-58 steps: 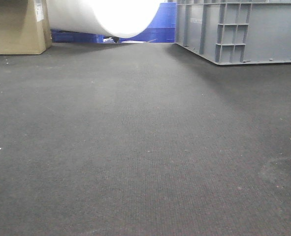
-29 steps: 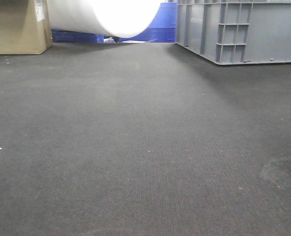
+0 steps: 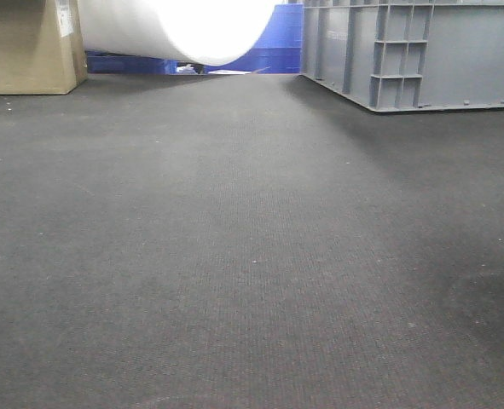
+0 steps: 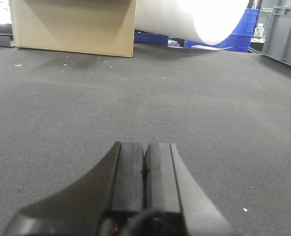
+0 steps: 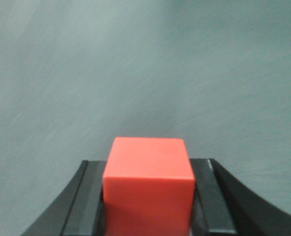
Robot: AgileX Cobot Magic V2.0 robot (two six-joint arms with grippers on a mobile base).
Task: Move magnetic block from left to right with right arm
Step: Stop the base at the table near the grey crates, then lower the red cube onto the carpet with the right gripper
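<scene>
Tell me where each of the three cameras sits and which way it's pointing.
Front view: low near the floor, looking ahead over dark carpet to a cardboard box, white roll and grey crate; no robot part shows.
Left wrist view: behind the left gripper, which shows shut and empty, looking along the carpet.
Right wrist view: behind the right gripper, which shows clamped on the red cube, facing a blurred grey surface.
Shared: front and left wrist views both show the box, roll and carpet.

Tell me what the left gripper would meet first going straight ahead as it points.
The left gripper, fingers shut, faces open carpet; farther on, probably the white roll beside the cardboard box, though depth is unclear.
</scene>
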